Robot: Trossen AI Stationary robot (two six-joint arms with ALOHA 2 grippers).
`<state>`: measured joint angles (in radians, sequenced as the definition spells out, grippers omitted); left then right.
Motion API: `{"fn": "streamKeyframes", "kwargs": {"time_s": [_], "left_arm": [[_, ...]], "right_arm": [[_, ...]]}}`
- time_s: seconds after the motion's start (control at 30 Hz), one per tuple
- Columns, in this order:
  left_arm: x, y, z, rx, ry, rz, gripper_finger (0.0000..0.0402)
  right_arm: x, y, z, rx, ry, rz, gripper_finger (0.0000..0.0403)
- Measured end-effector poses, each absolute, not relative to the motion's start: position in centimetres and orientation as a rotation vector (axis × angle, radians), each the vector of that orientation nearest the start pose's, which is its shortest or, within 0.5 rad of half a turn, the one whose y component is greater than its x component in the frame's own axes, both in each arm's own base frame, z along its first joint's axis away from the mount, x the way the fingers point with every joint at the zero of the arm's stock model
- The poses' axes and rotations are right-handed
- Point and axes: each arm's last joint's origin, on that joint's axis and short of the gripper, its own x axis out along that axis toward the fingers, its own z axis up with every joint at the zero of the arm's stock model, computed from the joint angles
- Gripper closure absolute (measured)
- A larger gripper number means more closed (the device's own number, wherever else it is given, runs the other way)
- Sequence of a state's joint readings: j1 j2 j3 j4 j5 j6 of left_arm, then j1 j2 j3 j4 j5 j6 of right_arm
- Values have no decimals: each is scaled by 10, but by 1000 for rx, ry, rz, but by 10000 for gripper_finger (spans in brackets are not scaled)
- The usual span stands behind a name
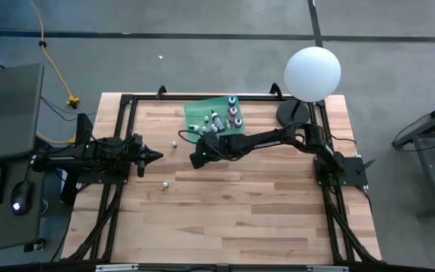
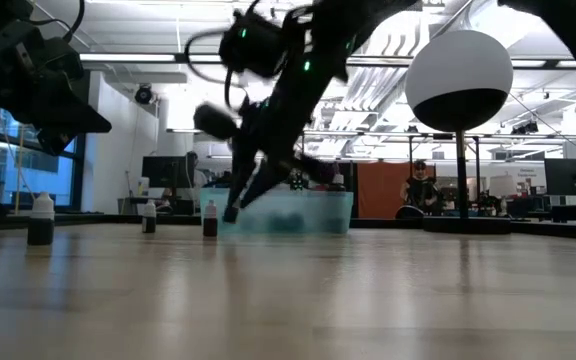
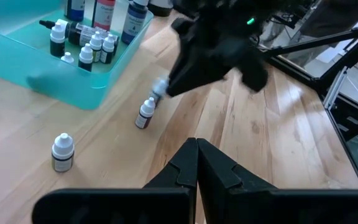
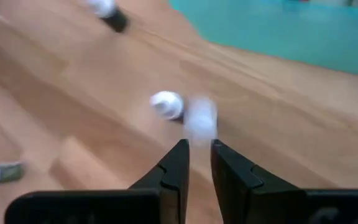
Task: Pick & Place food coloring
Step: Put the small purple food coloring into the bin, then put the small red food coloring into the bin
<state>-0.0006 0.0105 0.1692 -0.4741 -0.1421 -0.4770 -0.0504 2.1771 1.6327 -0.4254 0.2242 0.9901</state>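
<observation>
Several tiny white-capped food coloring bottles sit in the green tray [image 1: 195,113] [image 3: 17,56]. Others stand loose on the wood: two [image 1: 174,143] [image 1: 165,183] in the high view, three [image 3: 62,152] [image 3: 145,114] in the left wrist view. My right gripper [image 1: 195,159] [image 4: 199,144] slants down just off the tray's near edge, fingers a narrow gap apart. A blurred white-capped bottle [image 4: 199,118] [image 3: 160,87] is right at its tips, another [image 4: 166,104] beside it. My left gripper [image 1: 157,156] [image 3: 196,144] waits shut at the table's left, above the wood. My right gripper comes slanting down from the table's right. The blurred bottle's white cap [image 4: 199,124] lies just off its fingertips [image 4: 182,149]. Whether the fingers touch it, I cannot tell.
A big white globe lamp [image 1: 313,73] [image 2: 459,80] stands on its dark base at the table's far right corner. A black frame runs along the table's far and side edges. Bare wood spreads over the near half. People and desks show in the room beyond.
</observation>
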Motion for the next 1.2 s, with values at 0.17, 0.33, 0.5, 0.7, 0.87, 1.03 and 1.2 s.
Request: {"fn": "streamKeyframes", "kwargs": {"time_s": [0.17, 0.33, 0.5, 0.7, 0.87, 1.03, 1.2], "left_arm": [[80, 4, 174, -450, 275, 214, 401], [80, 4, 174, -450, 275, 214, 401], [80, 4, 174, -450, 275, 214, 401], [80, 4, 174, -450, 275, 213, 401], [80, 4, 174, -450, 275, 212, 401], [80, 4, 174, -450, 275, 212, 401], [80, 4, 174, -450, 275, 212, 401]], "right_arm": [[457, -14, 196, 782, 737, -646, 362], [445, -1, 233, 744, 711, -572, 400], [436, 5, 255, 665, 699, -501, 387], [436, -1, 258, 531, 775, -290, 383], [436, 0, 255, 299, 823, -162, 382], [437, -6, 256, 200, 806, -166, 381], [444, -16, 254, 235, 774, -28, 372]]}}
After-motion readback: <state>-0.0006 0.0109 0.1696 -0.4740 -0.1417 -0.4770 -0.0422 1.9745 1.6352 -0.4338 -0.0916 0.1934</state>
